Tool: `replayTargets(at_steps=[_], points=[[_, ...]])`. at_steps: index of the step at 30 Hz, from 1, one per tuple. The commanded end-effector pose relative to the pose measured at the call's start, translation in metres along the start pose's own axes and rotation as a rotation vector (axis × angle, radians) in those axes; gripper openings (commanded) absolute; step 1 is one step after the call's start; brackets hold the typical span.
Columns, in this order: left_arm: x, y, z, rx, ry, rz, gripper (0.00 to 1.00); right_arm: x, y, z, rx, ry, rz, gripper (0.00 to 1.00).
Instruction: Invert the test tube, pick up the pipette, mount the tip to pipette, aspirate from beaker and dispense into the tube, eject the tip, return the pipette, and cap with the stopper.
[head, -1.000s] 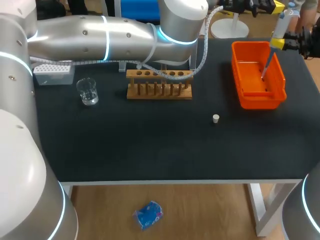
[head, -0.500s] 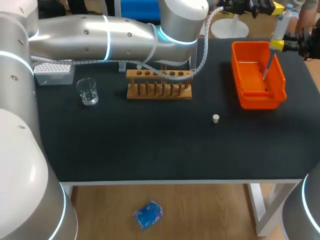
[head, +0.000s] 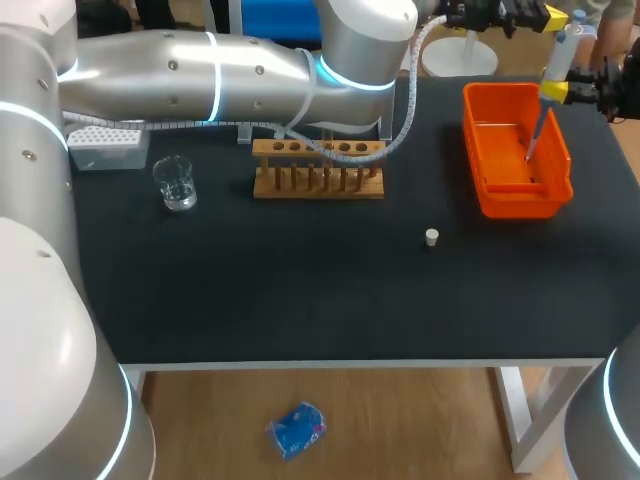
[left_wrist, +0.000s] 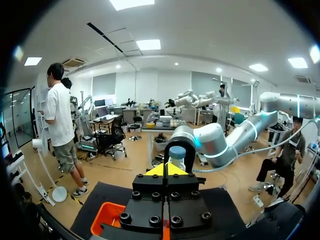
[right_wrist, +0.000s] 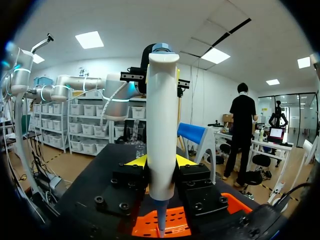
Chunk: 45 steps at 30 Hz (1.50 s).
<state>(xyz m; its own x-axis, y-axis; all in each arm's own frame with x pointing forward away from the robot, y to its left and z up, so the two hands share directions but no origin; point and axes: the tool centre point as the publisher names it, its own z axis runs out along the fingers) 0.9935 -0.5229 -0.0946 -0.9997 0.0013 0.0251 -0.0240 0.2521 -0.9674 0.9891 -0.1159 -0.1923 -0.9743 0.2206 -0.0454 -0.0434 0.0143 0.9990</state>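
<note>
One little white stopper (head: 430, 237) is seen lying alone on the black counter (head: 300, 300), nearest of all. Further back, a clear beaker (head: 176, 184) is stood toward the left side, with a wooden rack (head: 318, 172) near it toward the middle. The rack's back edge is crossed by a corrugated hose (head: 345, 150), so some of its holes are covered. Whether the beaker has liquid in it can't really be made out. A tip box (head: 103, 150) behind the beaker is half tucked under the left arm (head: 200, 70).

Over on the right, an orange bin (head: 520, 207) is set near the far edge. The pipette (head: 556, 60) is held upright over it, gripped round its body by the right pincer (head: 572, 90), yellow tips pressed on from both sides. Its thin end is pointed down into the bin, but contact with the bin floor can't be judged. The right arm is mostly cut off.

Farthest out, the left pincer (left_wrist: 165, 170) is parked beyond the bin, facing the pipette. Its tips are drawn together to a thin dark slit, and whether anything is pinched there can't be told.
</note>
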Motion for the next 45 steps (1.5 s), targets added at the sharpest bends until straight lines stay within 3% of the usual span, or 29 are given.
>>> replayTargets(at_steps=[1, 16, 22, 33, 45], points=[[0.001, 0.014, 0.008, 0.008, -0.002, 0.003, 0.0, -0.003, 0.011, 0.001, 0.001, 0.006, 0.0, 0.0], [0.001, 0.022, 0.01, 0.006, -0.008, -0.007, 0.0, -0.003, 0.011, 0.001, 0.001, 0.006, 0.0, 0.0], [0.0, 0.012, 0.006, 0.007, -0.016, 0.021, 0.0, -0.003, 0.011, 0.001, 0.001, 0.006, 0.0, 0.0], [-0.006, -0.026, -0.018, 0.023, -0.049, 0.134, 0.0, -0.003, 0.011, 0.001, 0.001, 0.006, 0.0, 0.0], [-0.003, -0.024, -0.065, 0.054, -0.118, 0.154, 0.0, -0.003, 0.011, 0.001, 0.001, 0.006, 0.0, 0.0]])
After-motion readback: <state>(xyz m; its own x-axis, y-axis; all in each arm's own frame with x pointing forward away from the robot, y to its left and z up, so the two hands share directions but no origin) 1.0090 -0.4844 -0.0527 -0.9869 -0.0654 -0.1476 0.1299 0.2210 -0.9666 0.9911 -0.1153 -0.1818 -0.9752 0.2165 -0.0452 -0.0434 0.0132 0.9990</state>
